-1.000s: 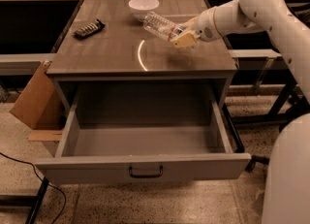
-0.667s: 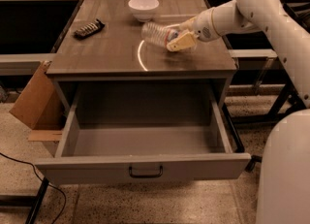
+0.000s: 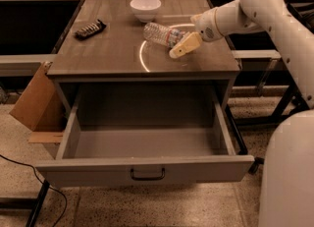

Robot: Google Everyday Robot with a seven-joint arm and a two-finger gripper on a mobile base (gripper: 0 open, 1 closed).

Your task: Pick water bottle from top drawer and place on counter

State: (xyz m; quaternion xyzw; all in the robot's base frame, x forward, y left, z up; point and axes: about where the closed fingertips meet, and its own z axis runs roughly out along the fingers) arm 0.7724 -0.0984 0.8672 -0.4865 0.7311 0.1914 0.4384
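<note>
The water bottle [image 3: 159, 34] is clear and ribbed and lies almost on its side, low on the counter [image 3: 108, 54], towards the back right. My gripper [image 3: 182, 45] comes in from the right and is open at the bottle's right end. The bottle rests on the wood. The top drawer [image 3: 147, 168] is pulled fully out below the counter, and its inside shows nothing in it.
A white bowl [image 3: 145, 8] stands at the back of the counter, just behind the bottle. A small dark object [image 3: 91, 28] lies at the back left. A tan cardboard box [image 3: 34, 98] leans against the cabinet's left side. My white arm [image 3: 274, 19] spans the right side.
My gripper has hardly moved, and has opened. The bottle is now lower and flatter over the counter.
</note>
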